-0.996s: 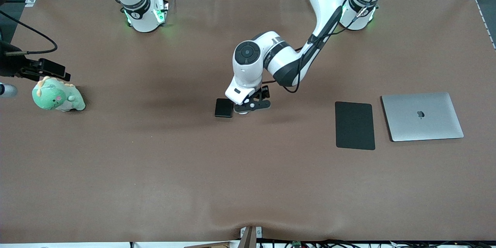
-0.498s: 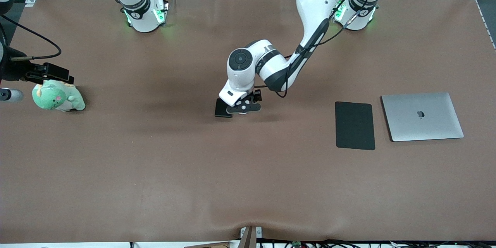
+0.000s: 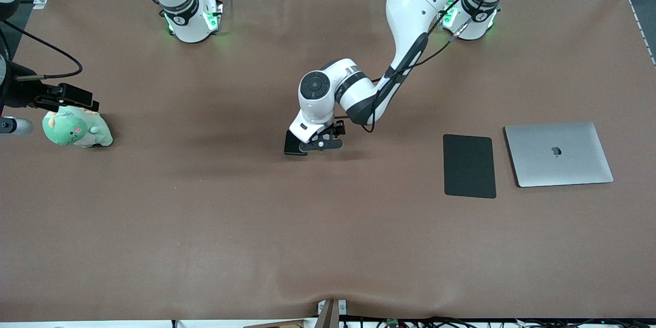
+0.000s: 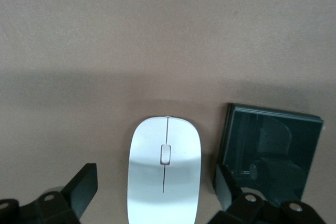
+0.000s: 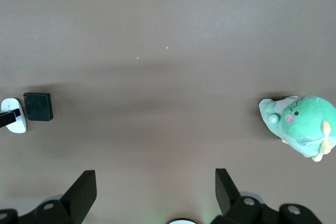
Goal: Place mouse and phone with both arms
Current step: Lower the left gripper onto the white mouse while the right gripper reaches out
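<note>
The white mouse [image 4: 165, 166] lies on the brown table between the open fingers of my left gripper [image 4: 156, 190], which is low over it near the table's middle [image 3: 315, 145]. The front view does not show the mouse, as the gripper hides it. The black phone [image 4: 273, 150] lies flat right beside the mouse, toward the right arm's end, with one finger [image 4: 226, 187] above its edge; the front view shows part of it [image 3: 290, 144]. My right gripper [image 5: 156, 192] is open and empty, high over the right arm's end of the table. From there, the mouse [image 5: 14, 121] and the phone [image 5: 39, 106] look small.
A green plush dinosaur [image 3: 76, 129] sits at the right arm's end, below my right hand. A large flat black mouse pad [image 3: 469, 165] and a closed silver laptop [image 3: 558, 154] lie side by side toward the left arm's end.
My left gripper has moved toward the phone and come down, so that it now covers part of the phone in the front view. My right hand has shifted slightly over the plush.
</note>
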You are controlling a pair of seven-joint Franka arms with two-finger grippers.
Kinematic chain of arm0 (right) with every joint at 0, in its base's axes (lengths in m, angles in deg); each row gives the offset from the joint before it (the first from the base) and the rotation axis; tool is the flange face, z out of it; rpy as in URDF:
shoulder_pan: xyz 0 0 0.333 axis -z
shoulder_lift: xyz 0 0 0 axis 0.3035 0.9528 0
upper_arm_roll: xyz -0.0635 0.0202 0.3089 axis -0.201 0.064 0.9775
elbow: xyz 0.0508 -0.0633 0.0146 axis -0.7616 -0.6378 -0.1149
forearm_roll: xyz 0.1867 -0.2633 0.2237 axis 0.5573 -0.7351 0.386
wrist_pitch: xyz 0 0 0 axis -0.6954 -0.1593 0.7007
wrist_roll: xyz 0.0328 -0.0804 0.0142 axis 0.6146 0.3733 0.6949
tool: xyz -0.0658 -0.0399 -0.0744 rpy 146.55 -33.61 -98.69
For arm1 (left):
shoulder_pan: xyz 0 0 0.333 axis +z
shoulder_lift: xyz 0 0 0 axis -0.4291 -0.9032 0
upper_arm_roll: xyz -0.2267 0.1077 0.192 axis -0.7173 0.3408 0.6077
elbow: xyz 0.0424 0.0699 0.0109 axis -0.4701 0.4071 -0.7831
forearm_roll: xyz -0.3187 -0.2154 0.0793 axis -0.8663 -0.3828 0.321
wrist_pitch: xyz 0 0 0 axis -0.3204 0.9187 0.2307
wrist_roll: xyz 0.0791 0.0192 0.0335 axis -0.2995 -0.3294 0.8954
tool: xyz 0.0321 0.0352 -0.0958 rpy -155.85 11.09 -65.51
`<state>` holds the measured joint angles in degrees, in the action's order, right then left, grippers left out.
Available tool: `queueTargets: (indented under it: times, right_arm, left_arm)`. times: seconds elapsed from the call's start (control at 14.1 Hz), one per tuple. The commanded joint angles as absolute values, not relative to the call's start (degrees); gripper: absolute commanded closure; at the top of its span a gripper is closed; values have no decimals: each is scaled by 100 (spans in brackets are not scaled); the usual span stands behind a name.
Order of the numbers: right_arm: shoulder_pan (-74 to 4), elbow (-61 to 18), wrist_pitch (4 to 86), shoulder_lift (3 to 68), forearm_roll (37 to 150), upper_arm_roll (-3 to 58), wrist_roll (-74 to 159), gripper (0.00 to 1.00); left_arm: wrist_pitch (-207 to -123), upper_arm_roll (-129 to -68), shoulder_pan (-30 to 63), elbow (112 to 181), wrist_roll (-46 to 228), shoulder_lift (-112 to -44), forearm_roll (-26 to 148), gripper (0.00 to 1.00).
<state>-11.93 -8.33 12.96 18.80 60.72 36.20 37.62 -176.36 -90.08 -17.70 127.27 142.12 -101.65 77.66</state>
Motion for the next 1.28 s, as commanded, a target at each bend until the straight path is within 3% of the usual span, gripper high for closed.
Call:
queueTargets:
  times: [0.0,1.21]
  right_arm:
    - [-1204,-715,1245,2000,6054,3650,3795,0]
    - [-1476,-759,1192,2308,6036,3641,3734,0]
  left_arm:
    - [-17681,-8959,-1888,12561,14231,-10337,7937,0]
    - [-17681,-8959,-1906,12552,14240,-10426,8008,0]
